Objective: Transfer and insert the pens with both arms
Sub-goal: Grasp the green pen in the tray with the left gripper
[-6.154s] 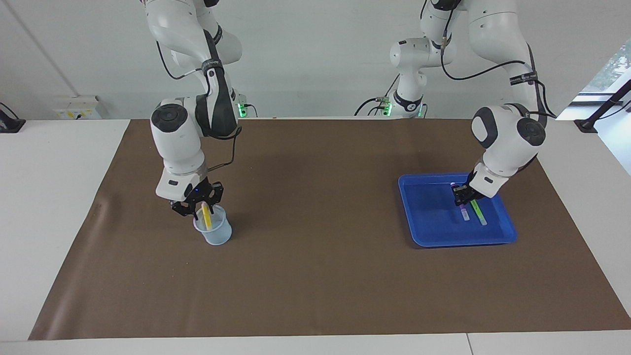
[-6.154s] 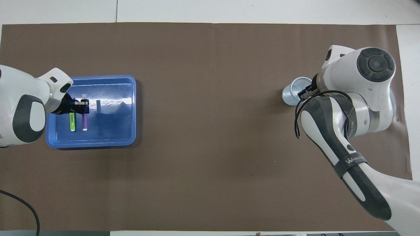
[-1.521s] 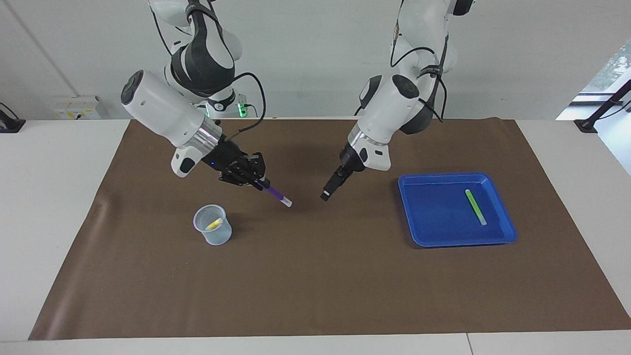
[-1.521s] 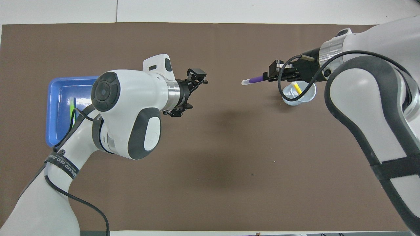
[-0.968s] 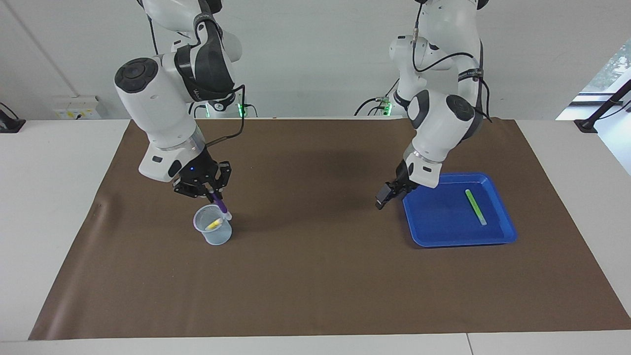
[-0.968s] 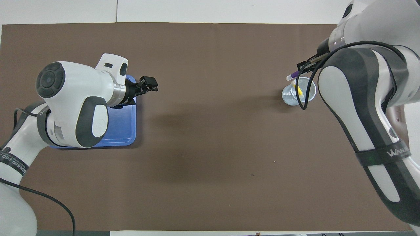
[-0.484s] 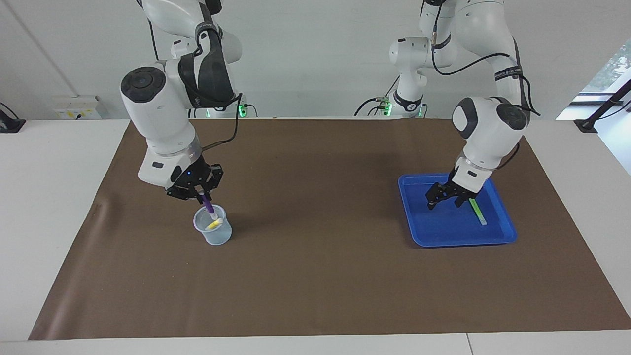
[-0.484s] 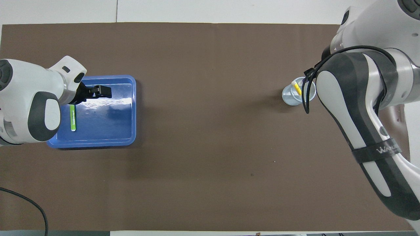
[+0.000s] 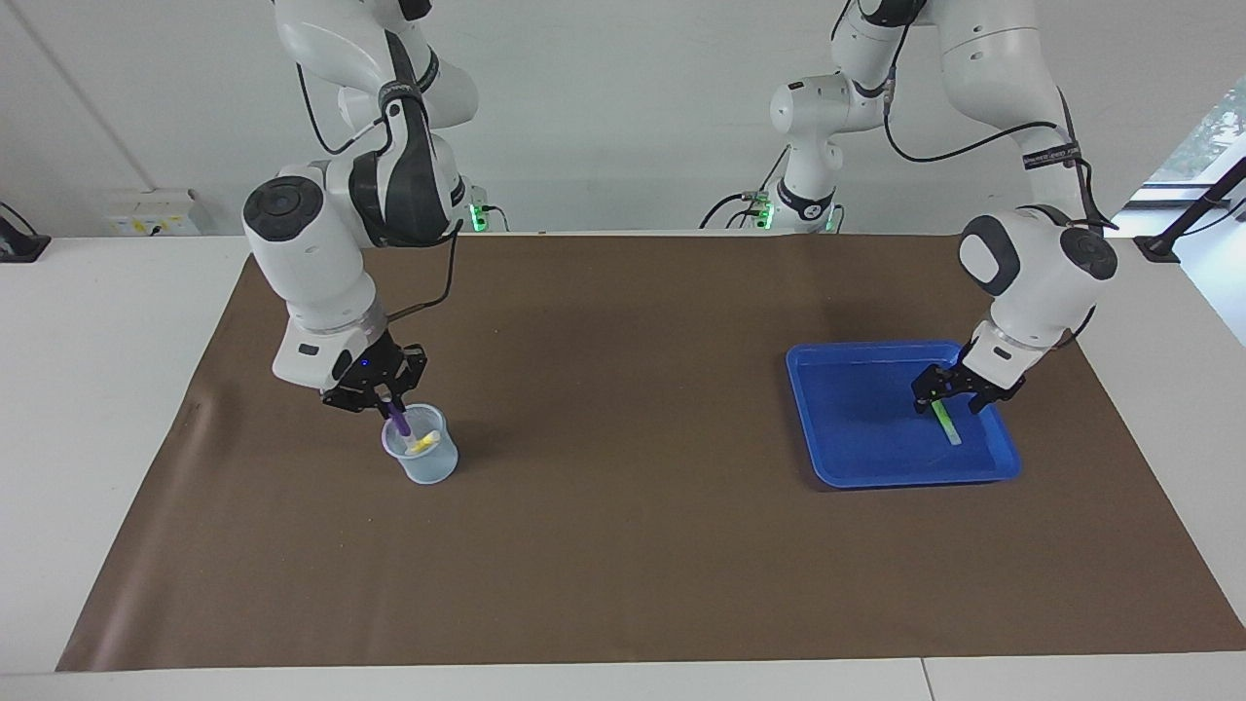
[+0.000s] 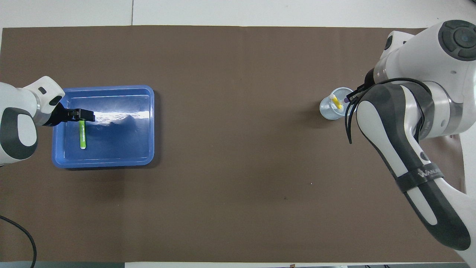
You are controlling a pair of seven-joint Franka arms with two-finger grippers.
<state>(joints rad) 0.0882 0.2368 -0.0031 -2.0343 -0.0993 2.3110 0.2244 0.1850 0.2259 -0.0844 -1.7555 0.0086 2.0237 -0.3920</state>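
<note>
Right pincer (image 9: pixel 389 399), clenched on the purple pen (image 9: pixel 398 420), dips it into the cup (image 9: pixel 421 458); left pincer (image 9: pixel 952 393), released, straddles the green pen (image 9: pixel 945 423) in the tray (image 9: pixel 857 467)

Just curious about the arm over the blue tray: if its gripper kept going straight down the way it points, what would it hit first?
Probably the green pen lying in the tray: the left gripper hangs open right over its upper end.
</note>
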